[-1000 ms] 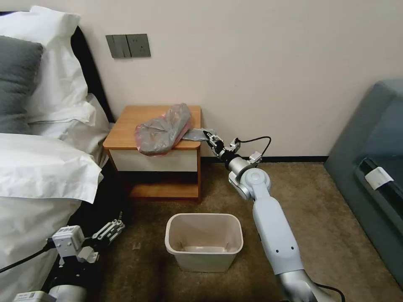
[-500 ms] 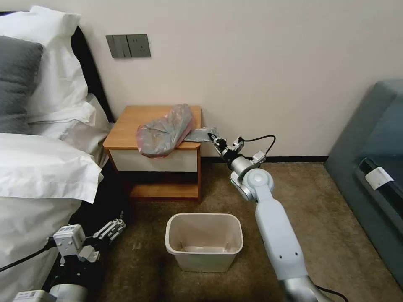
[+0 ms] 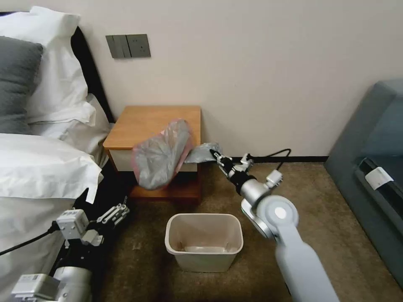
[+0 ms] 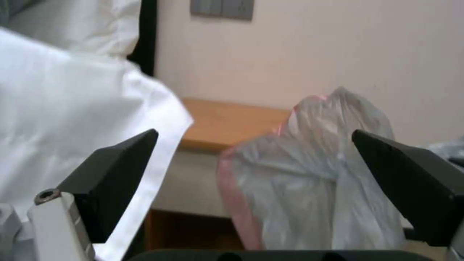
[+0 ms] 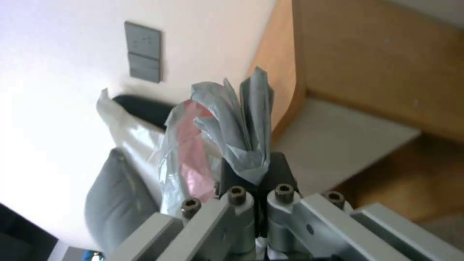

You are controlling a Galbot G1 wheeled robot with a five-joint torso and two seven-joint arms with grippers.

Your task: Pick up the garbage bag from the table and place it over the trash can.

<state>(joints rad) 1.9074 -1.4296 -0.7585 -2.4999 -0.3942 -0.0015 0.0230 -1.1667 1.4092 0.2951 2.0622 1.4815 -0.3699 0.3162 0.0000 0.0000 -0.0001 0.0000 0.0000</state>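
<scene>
The counter (image 3: 142, 121), a small wooden nightstand, stood against the far wall with the bed to its left. On the floor nearer the robot, in front of the counter and a little right of its middle, sat the trash can (image 3: 204, 242), open and upright.

The garbage bag (image 3: 161, 157) hung in the air off the counter's front right corner, draped down past the drawer front, apparently clear of the top, though the head view left that uncertain. Its long axis ran from a bunched corner at the right down and leftward to the loose, pink-edged bulk.

The right gripper (image 3: 215, 155) held that bunched corner, its jaws pressed together on the plastic; in the right wrist view the grey folds (image 5: 244, 127) rose straight out from between them. The trash can lay nearer and below this grip.

The left gripper (image 3: 119, 211) waited low at the left beside the bed, its jaws spread wide and holding nothing, facing the bag's hanging bulk (image 4: 314, 174). I judged it the nearer arm to the free edge.
</scene>
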